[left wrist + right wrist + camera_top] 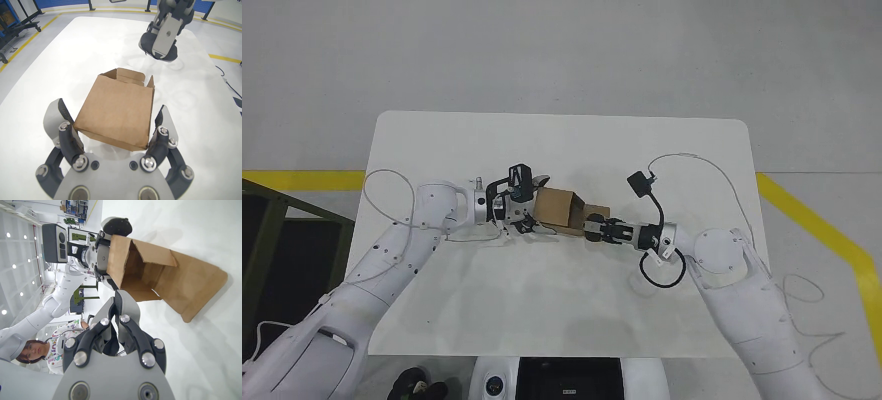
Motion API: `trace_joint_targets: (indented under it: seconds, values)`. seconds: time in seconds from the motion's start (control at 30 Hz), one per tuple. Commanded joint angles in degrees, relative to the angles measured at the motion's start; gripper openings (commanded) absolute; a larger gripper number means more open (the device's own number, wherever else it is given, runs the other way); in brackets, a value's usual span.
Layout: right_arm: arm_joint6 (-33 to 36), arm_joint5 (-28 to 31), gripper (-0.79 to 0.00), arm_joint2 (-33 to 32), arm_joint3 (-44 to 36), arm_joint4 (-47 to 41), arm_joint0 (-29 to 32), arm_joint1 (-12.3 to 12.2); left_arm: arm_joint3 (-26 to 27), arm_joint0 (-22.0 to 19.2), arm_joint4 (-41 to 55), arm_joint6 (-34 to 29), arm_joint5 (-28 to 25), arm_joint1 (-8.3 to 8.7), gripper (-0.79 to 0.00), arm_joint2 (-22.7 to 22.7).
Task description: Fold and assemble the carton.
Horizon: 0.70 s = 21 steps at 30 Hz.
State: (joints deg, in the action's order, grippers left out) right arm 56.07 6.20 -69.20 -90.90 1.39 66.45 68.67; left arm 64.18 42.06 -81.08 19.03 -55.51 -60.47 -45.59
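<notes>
Carton [117, 106], open-ended, pinched between left jaws; right jaws pressed together nearby.

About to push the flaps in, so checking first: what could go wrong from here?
The left claw grips the carton only at its closed end, so a push from the shut right claw might pivot it. The long flap sticks out in the air above the table; the claw could slide over it instead of lifting it.
</notes>
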Motion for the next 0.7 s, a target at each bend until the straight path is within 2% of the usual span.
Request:
trace_joint_targets:
  seconds: [0.0, 0.13, 0.33, 0.67]
  values:
    - [0.50, -1.03, -0.785, 0.33, -0.18, 0.55, 0.27, -0.12, 0.13, 0.15, 0.16, -0.08, -0.10, -0.07, 0.000, -0.05]
    - [-0.85, -2.06, -0.785, 1.28, 0.95, 1.71, 0.61, -0.16, 0.26, 0.37, 0.41, -0.53, 0.05, -0.16, 0.000, -0.34]
    - [-4.59, -0.58, -0.785, 2.00, 1.31, 1.16, 0.67, -0.01, 0.55, 0.84, 0.70, -1.23, 0.07, -0.17, 0.000, -0.93]
    - [-6.04, 0.42, -0.785, 2.51, 3.06, 1.58, -1.31, -0.04, 1.67, 1.99, 1.50, -2.85, -0.06, -0.08, 0.000, -2.03]
